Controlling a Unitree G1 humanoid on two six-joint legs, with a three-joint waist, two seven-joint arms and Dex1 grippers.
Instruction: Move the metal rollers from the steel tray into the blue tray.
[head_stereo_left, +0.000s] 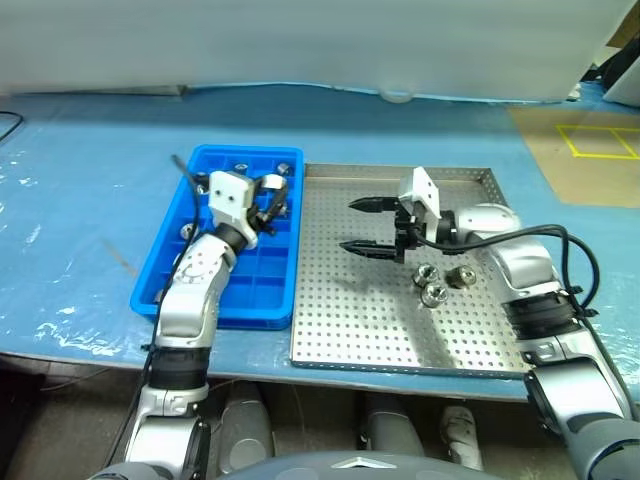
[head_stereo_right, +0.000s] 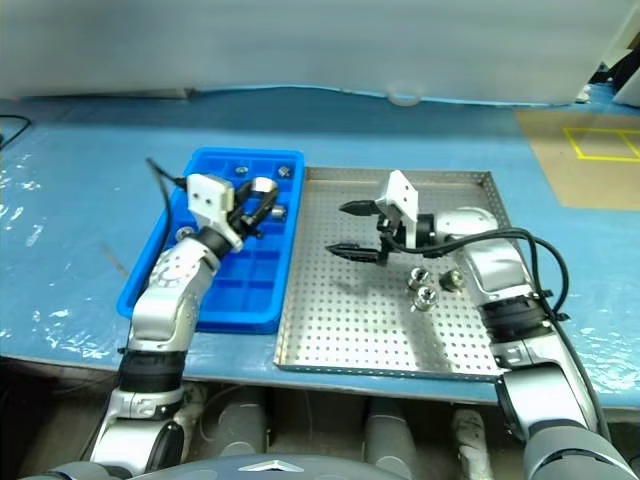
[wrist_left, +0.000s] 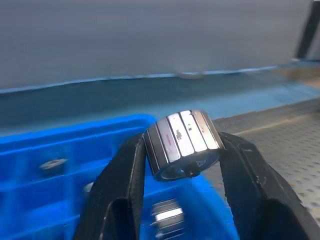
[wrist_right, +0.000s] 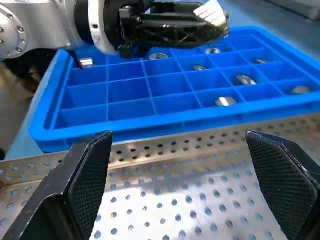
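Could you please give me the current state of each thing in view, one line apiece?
left gripper: jaws shut on a metal roller, above the blue tray.
right gripper: jaws open, empty, over the steel tray.
blue tray: partly filled, rollers in several compartments.
steel tray: three loose rollers left, clustered.

A blue-covered table (head_stereo_left: 80, 210) carries the blue tray (head_stereo_left: 150, 272) beside, seemingly touching, the steel tray (head_stereo_left: 330, 340).

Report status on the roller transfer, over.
Left gripper shut on one metal roller over blue tray. Right gripper open, empty. Three rollers left on steel tray.
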